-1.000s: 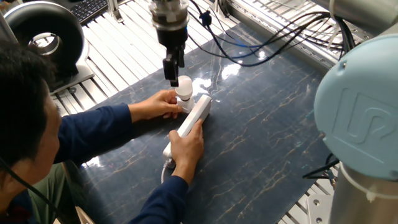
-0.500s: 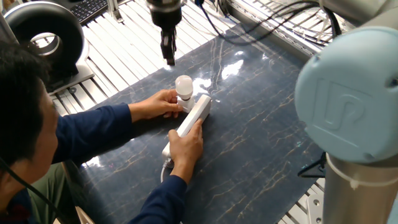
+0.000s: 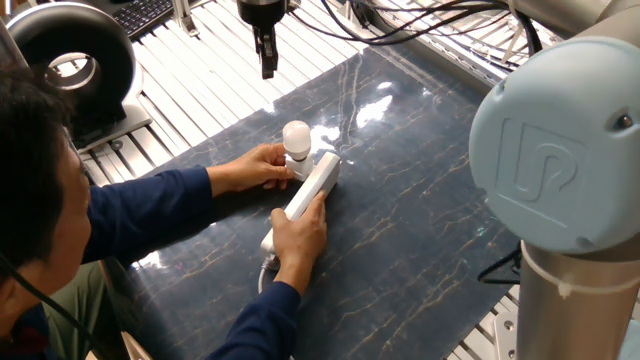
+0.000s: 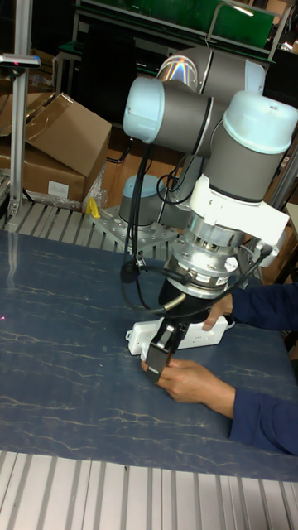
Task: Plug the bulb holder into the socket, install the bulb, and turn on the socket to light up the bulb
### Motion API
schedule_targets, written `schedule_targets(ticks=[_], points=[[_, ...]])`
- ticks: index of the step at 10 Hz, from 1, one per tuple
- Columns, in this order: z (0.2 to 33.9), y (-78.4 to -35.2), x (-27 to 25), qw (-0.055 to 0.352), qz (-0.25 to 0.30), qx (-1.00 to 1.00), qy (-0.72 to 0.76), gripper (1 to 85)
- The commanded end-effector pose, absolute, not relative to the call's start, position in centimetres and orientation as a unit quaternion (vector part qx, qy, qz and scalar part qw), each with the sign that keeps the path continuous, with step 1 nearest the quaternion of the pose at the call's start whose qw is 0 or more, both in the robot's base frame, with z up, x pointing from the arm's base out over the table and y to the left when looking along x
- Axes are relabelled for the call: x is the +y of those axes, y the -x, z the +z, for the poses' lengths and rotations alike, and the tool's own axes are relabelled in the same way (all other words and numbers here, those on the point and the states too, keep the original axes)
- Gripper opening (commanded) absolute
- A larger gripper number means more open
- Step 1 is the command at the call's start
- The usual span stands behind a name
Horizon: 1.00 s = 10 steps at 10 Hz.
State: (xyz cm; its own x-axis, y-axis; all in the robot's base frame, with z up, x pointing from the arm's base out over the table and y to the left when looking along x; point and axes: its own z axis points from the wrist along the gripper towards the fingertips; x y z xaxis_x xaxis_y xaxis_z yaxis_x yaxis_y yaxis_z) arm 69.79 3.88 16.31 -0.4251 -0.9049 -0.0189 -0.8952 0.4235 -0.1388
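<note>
In the fixed view, the gripper is being held well above the bulb, its fingers pressed together on nothing. The bulb is standing upright at the socket, steadied by two hands; the bulb holder is visible. In the tall fixed view, the bulb is blocked by the gripper.

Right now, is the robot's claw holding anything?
No. The gripper hangs empty above the bulb, which stands on the socket; a person's hands steady the socket.
</note>
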Motion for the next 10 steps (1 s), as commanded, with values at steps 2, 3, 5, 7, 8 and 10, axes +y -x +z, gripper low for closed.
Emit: schedule_targets(ticks=[2, 3, 5, 7, 8, 10], points=[[16.4, -69.7, 4.4, 0.047, -0.039, 0.828, 0.558, 55.7], [16.4, -69.4, 4.4, 0.044, -0.036, 0.825, 0.563, 55.7], [16.4, -69.4, 4.7, 0.046, -0.032, 0.822, 0.567, 58.3], [16.5, -67.9, 4.9, 0.038, -0.039, 0.822, 0.567, 60.0], [16.4, -67.1, 5.2, 0.037, -0.039, 0.823, 0.566, 60.0], [16.0, -65.2, 6.3, 0.037, -0.035, 0.828, 0.559, 61.0]])
